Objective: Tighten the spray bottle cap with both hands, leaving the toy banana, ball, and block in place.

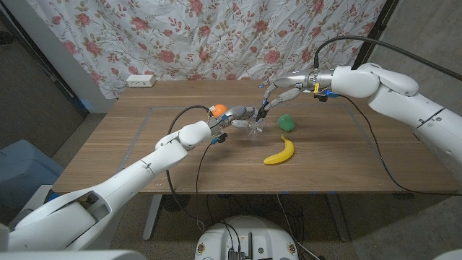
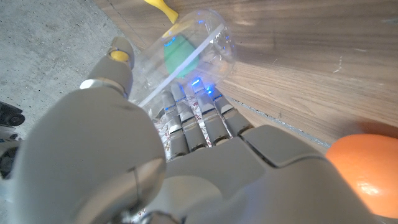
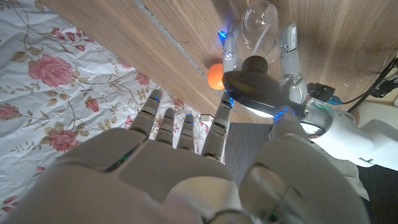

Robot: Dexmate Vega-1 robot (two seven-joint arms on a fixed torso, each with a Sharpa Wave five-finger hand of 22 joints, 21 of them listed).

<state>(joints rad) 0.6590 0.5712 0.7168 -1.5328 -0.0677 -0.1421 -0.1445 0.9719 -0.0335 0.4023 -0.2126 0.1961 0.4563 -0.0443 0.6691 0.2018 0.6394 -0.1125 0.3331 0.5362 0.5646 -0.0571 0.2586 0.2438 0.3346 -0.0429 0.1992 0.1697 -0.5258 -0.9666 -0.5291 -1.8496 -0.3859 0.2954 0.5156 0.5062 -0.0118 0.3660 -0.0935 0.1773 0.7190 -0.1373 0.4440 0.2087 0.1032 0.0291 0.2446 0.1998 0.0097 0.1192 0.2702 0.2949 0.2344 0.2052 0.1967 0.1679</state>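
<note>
Flowered curtain (image 1: pixel 216 36) hangs behind the wooden table (image 1: pixel 144 152), with a white power strip (image 1: pixel 141 81) at the table's far edge. Near the middle of the table, toward the far side, is the clear spray bottle (image 1: pixel 254 128); in the head view it is small and see-through, so its outline is hard to follow there. The left hand (image 1: pixel 242 114) grips the bottle's body, its fingers (image 2: pixel 193 118) wrapped around the clear plastic as the left wrist view shows. The dark cap (image 3: pixel 254 65) shows in the right wrist view, sitting between the right hand's finger and thumb. The right hand (image 1: pixel 273 97) holds the bottle by its cap. An orange ball (image 1: pixel 217 110) lies just behind the left hand, partly hidden by it. A green block (image 1: pixel 287 122) sits to the right of the bottle, and a yellow toy banana (image 1: pixel 280 152) lies nearer the front edge, apart from both.
</note>
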